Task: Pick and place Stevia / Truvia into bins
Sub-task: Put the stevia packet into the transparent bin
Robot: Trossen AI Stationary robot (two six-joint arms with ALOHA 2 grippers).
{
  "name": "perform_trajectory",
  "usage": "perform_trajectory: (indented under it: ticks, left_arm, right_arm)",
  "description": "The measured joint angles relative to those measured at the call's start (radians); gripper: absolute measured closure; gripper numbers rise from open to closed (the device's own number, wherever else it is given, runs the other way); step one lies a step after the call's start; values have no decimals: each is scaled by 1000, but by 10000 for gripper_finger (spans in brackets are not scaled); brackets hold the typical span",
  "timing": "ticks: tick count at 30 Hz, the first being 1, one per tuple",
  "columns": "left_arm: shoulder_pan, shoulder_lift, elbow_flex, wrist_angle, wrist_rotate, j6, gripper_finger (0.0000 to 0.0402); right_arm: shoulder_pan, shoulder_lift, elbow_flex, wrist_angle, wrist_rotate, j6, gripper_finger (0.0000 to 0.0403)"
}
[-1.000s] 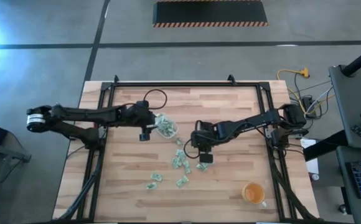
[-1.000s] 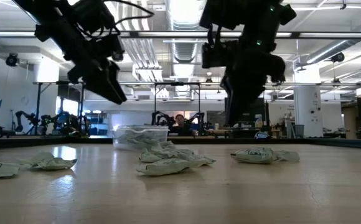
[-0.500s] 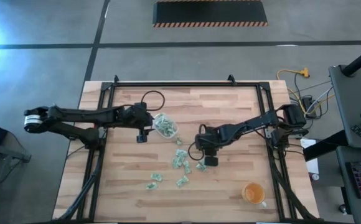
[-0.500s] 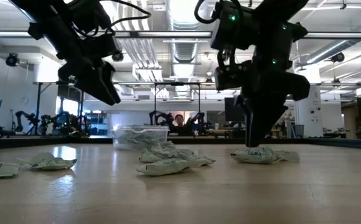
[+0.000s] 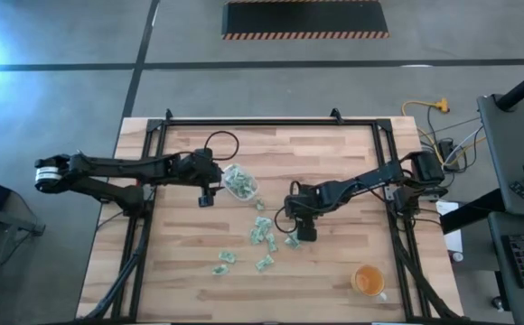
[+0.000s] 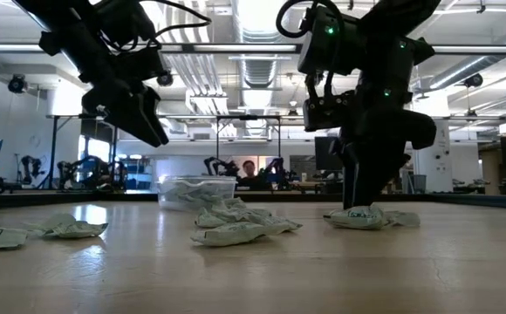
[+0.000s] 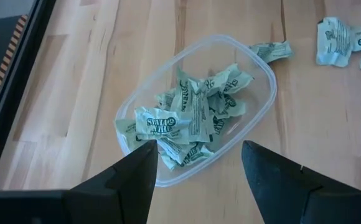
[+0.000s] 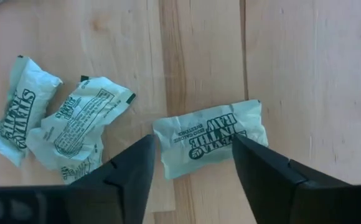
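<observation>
Lying flat on the table, a Stevia packet (image 8: 208, 138) sits between the right gripper's (image 8: 193, 163) released jaws.

Right gripper (image 8: 193, 163) hangs over the wood table (image 8: 305, 68), fingers (image 8: 127, 171) spread wide w/ one green-and-white packet (image 8: 210, 137) lying flat btwn them, printed side up, corners a bit crumpled; can't tell if the tips touch it. Two more packets lie off to one side: a crumpled one (image 8: 84, 127) near the middle packet and another (image 8: 17, 109) just beside it, the two touching or overlapping.
</observation>
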Motion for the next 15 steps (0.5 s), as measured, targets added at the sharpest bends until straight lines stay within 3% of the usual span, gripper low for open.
perform_trajectory:
  ticks: [8, 15]
  left_arm:
    - [0, 0, 0, 0, 0, 0, 184]
    - [0, 0, 0, 0, 0, 0, 184]
  right_arm:
    - [0, 0, -1, -9, 26, 24, 169]
    - [0, 0, -1, -9, 28, 24, 192]
